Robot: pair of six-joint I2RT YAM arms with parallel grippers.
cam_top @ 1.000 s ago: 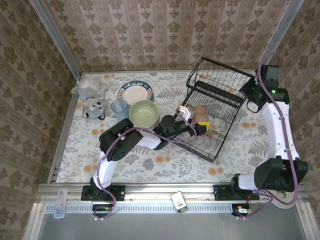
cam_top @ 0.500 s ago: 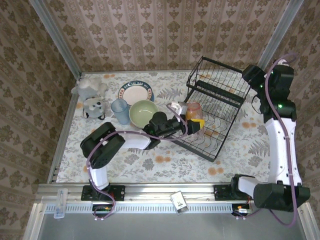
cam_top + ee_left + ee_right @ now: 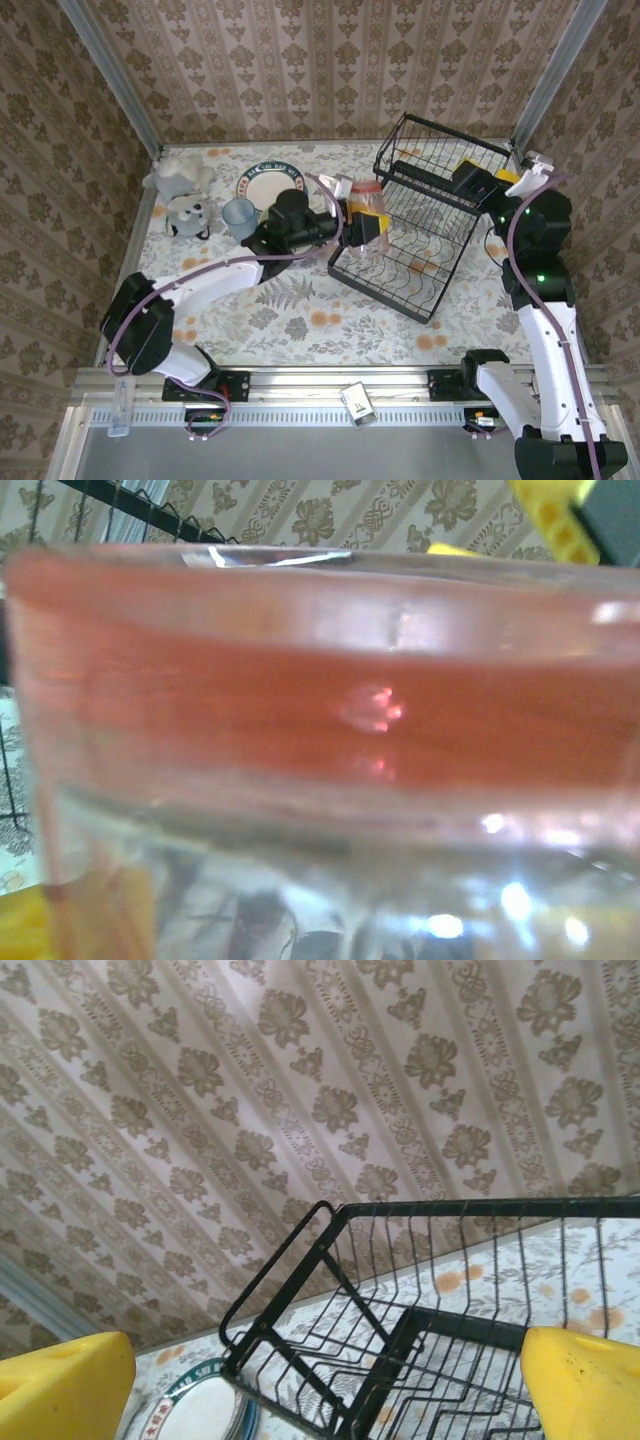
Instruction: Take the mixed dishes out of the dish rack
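pink cup (image 3: 366, 212) upside down, mouth down, between left fingers (image 3: 350, 212).

The translucent pink cup (image 3: 366, 212) is upside down, raised at the left edge of the black wire dish rack (image 3: 425, 262). Farther left, the teal-rimmed plate (image 3: 270, 183) lies flat, the bluish cup (image 3: 238, 214) upright just beside it.

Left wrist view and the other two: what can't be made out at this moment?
Left wrist: the pink cup is too close and blurred; where the left tool touches it is hidden.
Top: the left arm covers part of the plate; the right tool covers part of the dish rack.
Right wrist: the bottom edge cuts off the plate and the rack's lower tier.
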